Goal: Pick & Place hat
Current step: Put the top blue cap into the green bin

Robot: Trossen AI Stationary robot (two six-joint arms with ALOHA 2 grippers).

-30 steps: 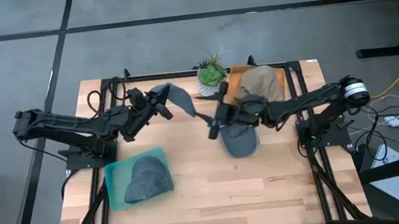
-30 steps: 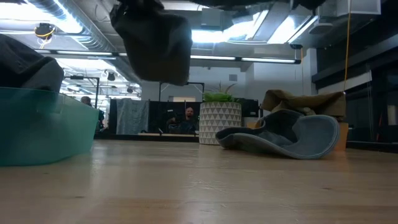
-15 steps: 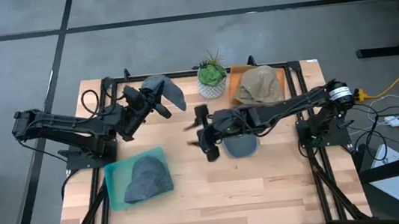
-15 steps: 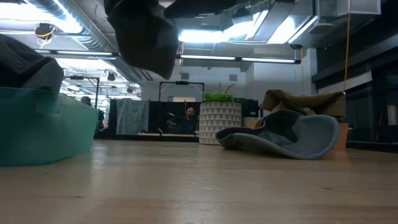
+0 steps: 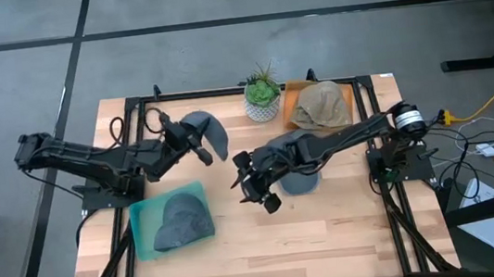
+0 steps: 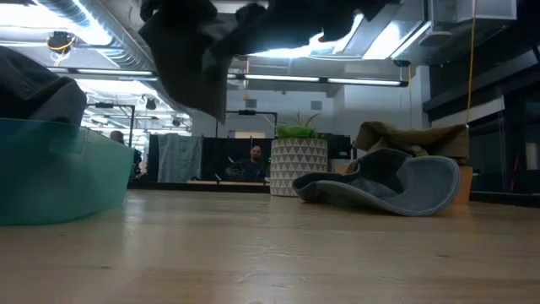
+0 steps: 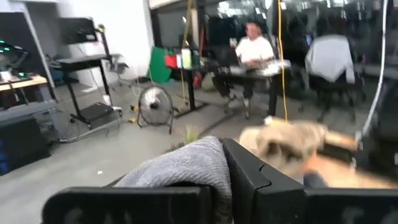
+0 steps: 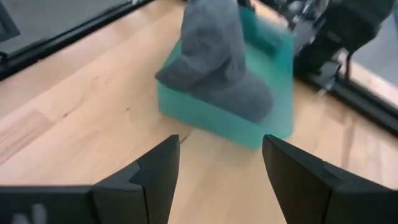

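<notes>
Now carrying grey hat (image 5: 202, 132) aloft w/ left gripper (image 5: 194, 147) clamped on it, drifting toward teal bin (image 5: 141, 227), while right gripper (image 5: 257, 189), fingers apart & empty, swinging out from 2nd hat (image 5: 300, 181) over mid-table.

Potted plant (image 5: 263, 96) at the table's (image 5: 332, 231) far edge; person (image 7: 254, 46) seated beyond.
</notes>
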